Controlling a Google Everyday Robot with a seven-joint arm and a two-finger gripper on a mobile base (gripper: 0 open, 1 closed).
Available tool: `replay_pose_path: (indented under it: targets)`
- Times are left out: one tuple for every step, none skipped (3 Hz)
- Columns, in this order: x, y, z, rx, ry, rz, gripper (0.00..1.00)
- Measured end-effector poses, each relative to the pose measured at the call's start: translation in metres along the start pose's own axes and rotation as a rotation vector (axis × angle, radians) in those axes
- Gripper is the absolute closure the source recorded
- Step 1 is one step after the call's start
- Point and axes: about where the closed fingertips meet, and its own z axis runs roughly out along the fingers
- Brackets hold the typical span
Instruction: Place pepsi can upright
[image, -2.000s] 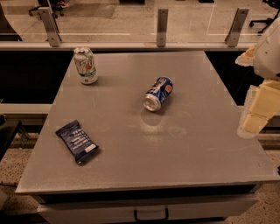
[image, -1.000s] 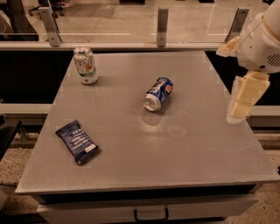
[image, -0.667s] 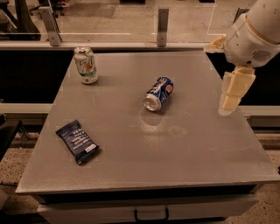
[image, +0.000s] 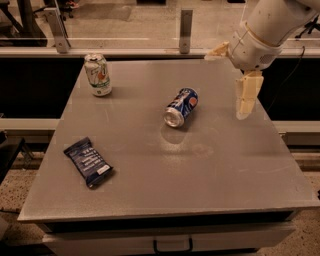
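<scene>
The pepsi can is blue with a round red-white-blue logo. It lies on its side near the middle of the grey table, with its silver end facing front-left. My gripper hangs from the white arm at the upper right, above the table's right part and to the right of the can. It is apart from the can. One cream finger points down and the other sticks out to the left, so the jaws stand wide open and empty.
A white and green can stands upright at the table's back left. A dark blue flat snack wrapper lies at the front left. A glass barrier with metal posts runs behind the table. A drawer handle shows below the front edge.
My arm and gripper have moved left and further in, from beyond the table's right edge to over its right part, closer to the pepsi can. The can has not moved.
</scene>
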Motion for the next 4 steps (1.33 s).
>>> replay_pose_path:
  targets:
    - [-0.011,-0.015,0.020,-0.055,-0.017,-0.130,0.00]
    - [-0.023,-0.027,0.037,-0.099,-0.017,-0.241,0.00]
    - [-0.038,-0.034,0.058,-0.146,0.001,-0.366,0.00]
    - [-0.044,-0.031,0.070,-0.181,0.019,-0.437,0.00]
